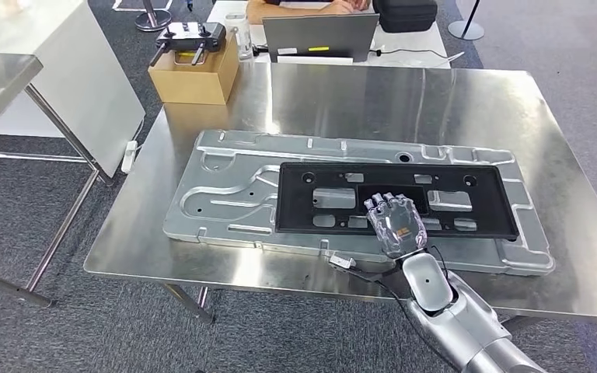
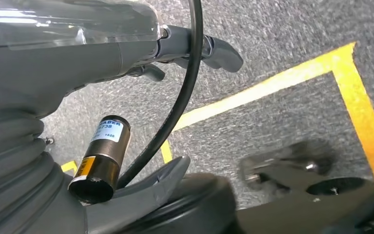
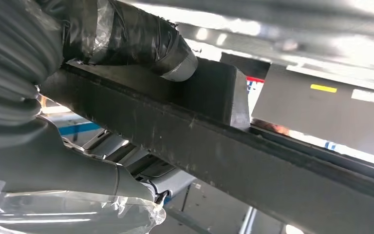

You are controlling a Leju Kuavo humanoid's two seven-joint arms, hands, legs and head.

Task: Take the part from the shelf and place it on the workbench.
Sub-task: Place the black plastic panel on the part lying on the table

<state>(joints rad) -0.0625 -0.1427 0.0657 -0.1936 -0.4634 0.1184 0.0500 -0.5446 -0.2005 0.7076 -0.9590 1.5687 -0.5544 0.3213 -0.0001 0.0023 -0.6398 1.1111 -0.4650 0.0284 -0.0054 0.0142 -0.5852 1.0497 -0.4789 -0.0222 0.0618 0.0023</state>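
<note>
Fingers (image 3: pixel 126 44) of the right hand (image 1: pixel 395 224) grip the near edge of the black frame (image 1: pixel 326 203), a flat slotted rectangle held lengthwise, left to right, above the grey panel (image 1: pixel 225 194) on the steel desk (image 1: pixel 466 101). The left hand (image 2: pixel 195 46) hangs over the floor, fingers curled, empty.

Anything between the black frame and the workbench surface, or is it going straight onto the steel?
Not onto bare steel. The black frame, gripped at its near edge by the right robot hand, is held above a grey stamped metal panel that covers the middle of the workbench. Nothing else visible lies under it.
</note>
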